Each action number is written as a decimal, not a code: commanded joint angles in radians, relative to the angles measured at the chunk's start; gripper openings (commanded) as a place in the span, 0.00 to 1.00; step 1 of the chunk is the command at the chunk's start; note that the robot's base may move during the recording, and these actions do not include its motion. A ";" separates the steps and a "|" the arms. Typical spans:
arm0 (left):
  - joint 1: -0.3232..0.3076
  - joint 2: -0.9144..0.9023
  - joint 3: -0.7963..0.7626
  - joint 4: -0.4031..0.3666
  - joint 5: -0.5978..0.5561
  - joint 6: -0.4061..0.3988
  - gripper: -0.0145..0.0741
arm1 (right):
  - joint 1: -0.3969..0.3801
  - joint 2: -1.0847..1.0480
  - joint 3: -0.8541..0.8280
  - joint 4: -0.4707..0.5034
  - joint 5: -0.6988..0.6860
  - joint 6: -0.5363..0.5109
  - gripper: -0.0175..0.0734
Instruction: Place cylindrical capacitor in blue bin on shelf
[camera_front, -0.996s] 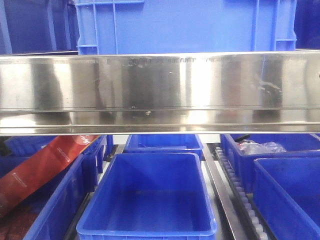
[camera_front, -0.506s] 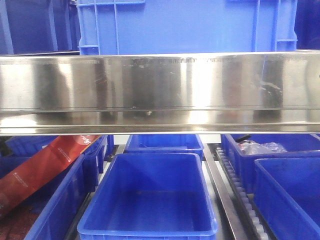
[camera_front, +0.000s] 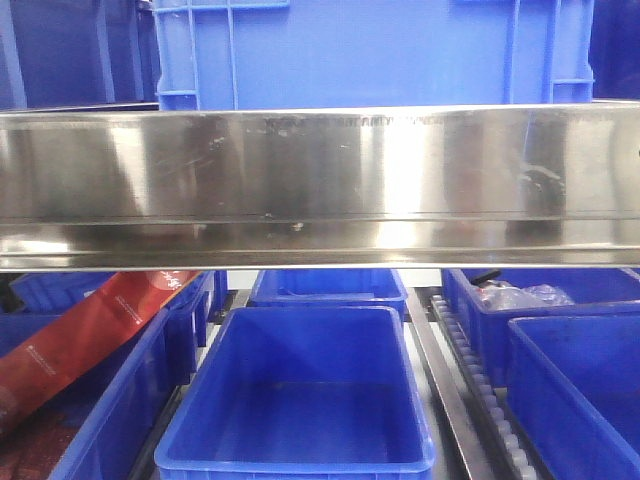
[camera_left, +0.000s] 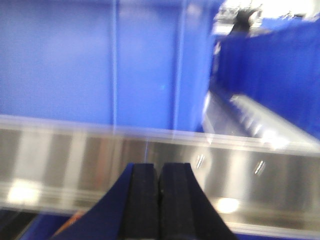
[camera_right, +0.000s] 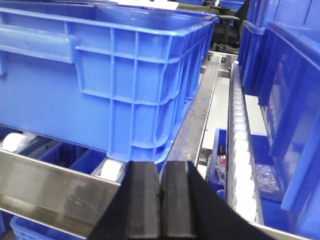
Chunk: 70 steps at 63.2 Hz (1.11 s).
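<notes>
A: What's the setting?

B: A storage rack fills the front view: the shelf, a broad mirror-like stainless-steel beam (camera_front: 320, 175), runs straight across, with a large ribbed blue plastic crate (camera_front: 372, 52) standing on the level above it.

A: And below the beam?

B: An open rectangular blue plastic bin (camera_front: 298, 395) sits in the middle of the lower row, nothing visible inside it. A second blue bin (camera_front: 328, 288) stands right behind it. To the left, a long red printed package (camera_front: 85, 335) leans tilted across another blue bin (camera_front: 110, 410). To the right, past a white roller track (camera_front: 480, 385), a blue bin holding crumpled clear plastic bags (camera_front: 520, 296) stands behind one more blue bin (camera_front: 575, 390).

A: The left gripper?

B: The left gripper (camera_left: 159, 200) shows two black fingers pressed together with nothing between them, facing the steel beam and a blue crate wall; the view is blurred.

A: The right one?

B: The right gripper (camera_right: 160, 200) also has its black fingers closed flat against each other, gripping nothing, pointed at the corner of the ribbed crate above the beam.

A: Where's the orange cylindrical capacitor?

B: It appears in none of the views, so I cannot tell where it is.
</notes>
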<state>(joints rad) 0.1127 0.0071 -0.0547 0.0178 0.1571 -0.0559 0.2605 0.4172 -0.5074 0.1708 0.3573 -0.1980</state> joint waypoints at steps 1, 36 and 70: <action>0.004 -0.007 0.055 -0.001 -0.115 0.002 0.04 | -0.007 -0.004 0.002 -0.005 -0.025 -0.003 0.01; -0.008 -0.007 0.055 -0.003 -0.124 0.002 0.04 | -0.007 -0.004 0.002 -0.005 -0.027 -0.003 0.01; -0.008 -0.007 0.055 -0.003 -0.124 0.002 0.04 | -0.011 -0.004 0.014 -0.005 -0.050 -0.001 0.01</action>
<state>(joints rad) 0.1091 0.0047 0.0010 0.0178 0.0553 -0.0559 0.2596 0.4172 -0.5031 0.1708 0.3531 -0.1980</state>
